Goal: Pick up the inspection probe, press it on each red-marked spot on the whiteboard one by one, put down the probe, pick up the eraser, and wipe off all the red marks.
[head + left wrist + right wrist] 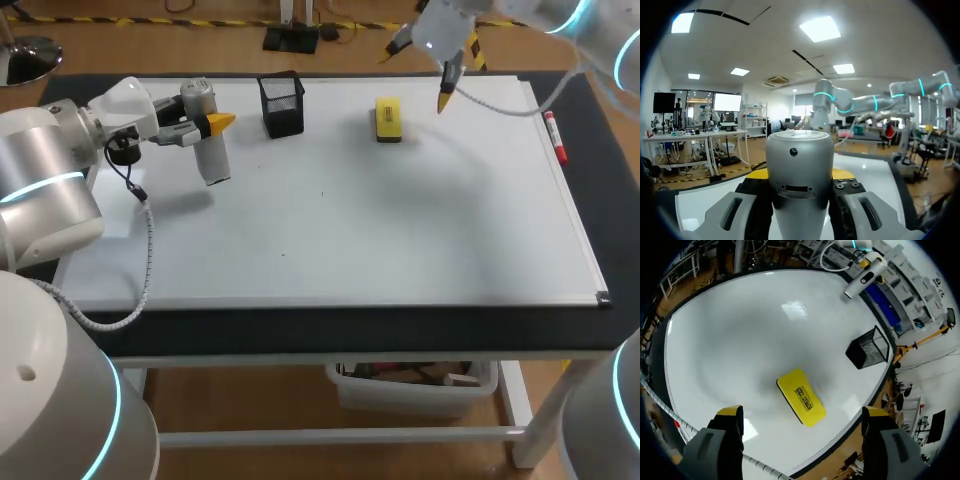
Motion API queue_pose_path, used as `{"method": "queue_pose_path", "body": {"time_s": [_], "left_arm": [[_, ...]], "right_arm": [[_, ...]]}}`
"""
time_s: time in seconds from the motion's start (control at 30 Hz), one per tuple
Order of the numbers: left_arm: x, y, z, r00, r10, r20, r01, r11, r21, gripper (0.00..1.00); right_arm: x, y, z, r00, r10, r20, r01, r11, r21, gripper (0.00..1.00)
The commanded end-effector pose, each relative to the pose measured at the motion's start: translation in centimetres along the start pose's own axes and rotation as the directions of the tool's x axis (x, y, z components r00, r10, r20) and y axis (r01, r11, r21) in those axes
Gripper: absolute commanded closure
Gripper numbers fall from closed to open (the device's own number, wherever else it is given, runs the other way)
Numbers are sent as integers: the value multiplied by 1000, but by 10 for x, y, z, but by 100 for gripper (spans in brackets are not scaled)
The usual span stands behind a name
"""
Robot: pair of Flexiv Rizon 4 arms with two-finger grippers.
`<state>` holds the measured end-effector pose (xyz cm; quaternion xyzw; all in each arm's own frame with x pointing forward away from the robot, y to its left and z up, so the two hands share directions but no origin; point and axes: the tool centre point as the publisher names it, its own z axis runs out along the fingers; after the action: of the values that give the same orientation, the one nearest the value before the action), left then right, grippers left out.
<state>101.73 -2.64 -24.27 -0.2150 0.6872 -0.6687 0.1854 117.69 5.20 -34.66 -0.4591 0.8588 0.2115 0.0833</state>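
Looking at your left gripper (214, 124), you'll find its jaws clamped on the inspection probe (207, 140), one yellow tip on either side of the body. The probe is a silver-grey cylinder with a rounded cap; the left wrist view shows a small dark hole and a narrow slot on its face. It stands nearly upright over the near-left part of the whiteboard (400, 220), and you cannot tell whether its lower end touches the board. Your right gripper (801, 414) hangs with its jaws wide apart, above the yellow eraser (388, 118), which lies flat at the board's far edge. A black mesh pen holder (283, 105) stands between probe and eraser. A red marker (556, 138) lies along the board's right edge. A dark mat (350, 325) frames the board.
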Motion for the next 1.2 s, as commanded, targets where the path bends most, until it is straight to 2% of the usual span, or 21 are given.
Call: {"method": "queue_pose_path", "body": {"time_s": [0.03,0.2,0.57,0.63,0.67,1.03,1.2], "left_arm": [[0,0,1,1000,2,3,-2,1000,5,100],[0,0,1,1000,2,3,-2,1000,5,100],[0,0,1,1000,2,3,-2,1000,5,100],[0,0,1,1000,2,3,-2,1000,5,100],[0,0,1,1000,2,3,-2,1000,5,100],[0,0,1,1000,2,3,-2,1000,5,100],[-10,-21,8,999,31,-14,-31,1000,-2,100]], "right_arm": [[3,-4,-20,991,123,55,-120,991,-58,0],[3,-11,-36,961,259,98,-250,964,-95,0],[8,-19,-76,891,362,274,-338,932,-132,0],[12,-21,-81,875,408,262,-386,913,-131,0],[14,-21,-84,868,402,292,-380,916,-132,0],[19,-22,-90,859,405,313,-386,914,-122,0],[19,-22,-90,859,405,313,-386,914,-122,0]]}}
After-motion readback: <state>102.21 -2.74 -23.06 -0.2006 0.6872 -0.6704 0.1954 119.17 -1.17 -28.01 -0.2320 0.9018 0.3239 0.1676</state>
